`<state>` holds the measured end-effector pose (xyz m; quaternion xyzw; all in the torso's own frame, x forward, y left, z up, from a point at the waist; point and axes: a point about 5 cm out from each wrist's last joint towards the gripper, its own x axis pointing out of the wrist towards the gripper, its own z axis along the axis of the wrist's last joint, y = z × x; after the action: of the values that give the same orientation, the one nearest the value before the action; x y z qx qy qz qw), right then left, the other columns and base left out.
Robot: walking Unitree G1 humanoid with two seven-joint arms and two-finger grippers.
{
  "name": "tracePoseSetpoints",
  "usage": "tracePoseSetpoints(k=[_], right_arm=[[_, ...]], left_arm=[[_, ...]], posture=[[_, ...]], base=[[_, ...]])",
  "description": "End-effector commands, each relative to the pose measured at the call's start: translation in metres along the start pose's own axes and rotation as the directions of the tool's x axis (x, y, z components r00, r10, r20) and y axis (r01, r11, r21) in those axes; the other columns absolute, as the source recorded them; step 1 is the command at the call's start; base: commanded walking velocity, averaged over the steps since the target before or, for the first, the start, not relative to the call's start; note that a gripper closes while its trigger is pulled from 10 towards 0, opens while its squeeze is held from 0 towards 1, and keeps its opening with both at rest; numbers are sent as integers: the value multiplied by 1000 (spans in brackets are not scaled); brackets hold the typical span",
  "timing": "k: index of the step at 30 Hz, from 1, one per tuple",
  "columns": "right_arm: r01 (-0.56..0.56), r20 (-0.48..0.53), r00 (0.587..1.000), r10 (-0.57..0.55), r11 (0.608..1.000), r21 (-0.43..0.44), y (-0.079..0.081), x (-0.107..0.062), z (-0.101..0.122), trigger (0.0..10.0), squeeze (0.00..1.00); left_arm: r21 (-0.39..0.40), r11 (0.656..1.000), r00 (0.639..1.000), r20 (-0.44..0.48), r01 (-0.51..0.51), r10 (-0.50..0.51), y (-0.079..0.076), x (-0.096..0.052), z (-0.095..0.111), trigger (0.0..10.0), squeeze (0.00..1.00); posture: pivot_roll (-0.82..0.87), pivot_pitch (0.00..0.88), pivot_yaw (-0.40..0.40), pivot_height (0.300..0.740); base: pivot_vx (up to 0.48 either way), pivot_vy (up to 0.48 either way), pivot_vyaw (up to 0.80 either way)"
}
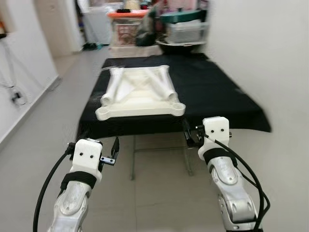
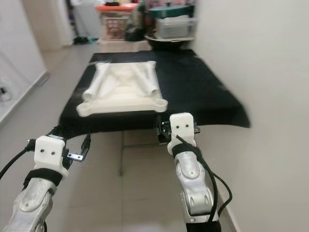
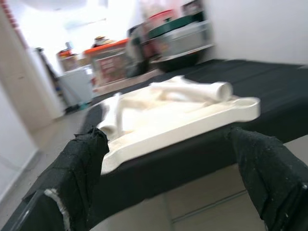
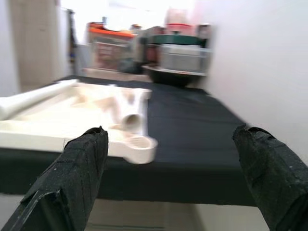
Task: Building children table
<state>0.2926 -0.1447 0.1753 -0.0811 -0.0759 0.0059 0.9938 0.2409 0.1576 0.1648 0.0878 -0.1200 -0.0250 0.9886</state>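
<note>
White tabletop (image 1: 140, 99) with loose legs (image 1: 161, 83) lies at twelve o'clock on the black-draped table (image 1: 217, 96), left gripper (image 3: 168, 187) at seven, right gripper (image 4: 173, 178) at five, both spread open, empty.

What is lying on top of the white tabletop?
Several loose white legs lie apart on the upturned tabletop, which rests on the black cloth. How many legs there are is unclear; blur hides it, and the tabletop's underside is only partly covered.
</note>
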Motion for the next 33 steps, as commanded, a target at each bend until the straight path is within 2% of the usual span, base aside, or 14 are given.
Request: tracePoseSetpoints(k=[1, 20, 33], right_arm=[[-3, -5, 1000, 3, 1000, 12, 1, 2, 0, 10000, 0], [-37, -21, 999, 38, 999, 15, 8, 3, -3, 10000, 0], [-56, -36, 998, 56, 998, 18, 4, 3, -6, 10000, 0]], left_arm=[[-8, 1000, 1000, -11, 3, -4, 0, 0, -1, 10000, 0], [-20, 1000, 1000, -3, 14, -14, 0, 1, 1, 10000, 0], [-22, 1000, 1000, -22, 18, -18, -3, 2, -2, 10000, 0]], posture=[[0, 0, 22, 740], [6, 0, 13, 740], [-4, 0, 14, 740]], base=[[480, 0, 0], [480, 0, 0], [418, 0, 0]])
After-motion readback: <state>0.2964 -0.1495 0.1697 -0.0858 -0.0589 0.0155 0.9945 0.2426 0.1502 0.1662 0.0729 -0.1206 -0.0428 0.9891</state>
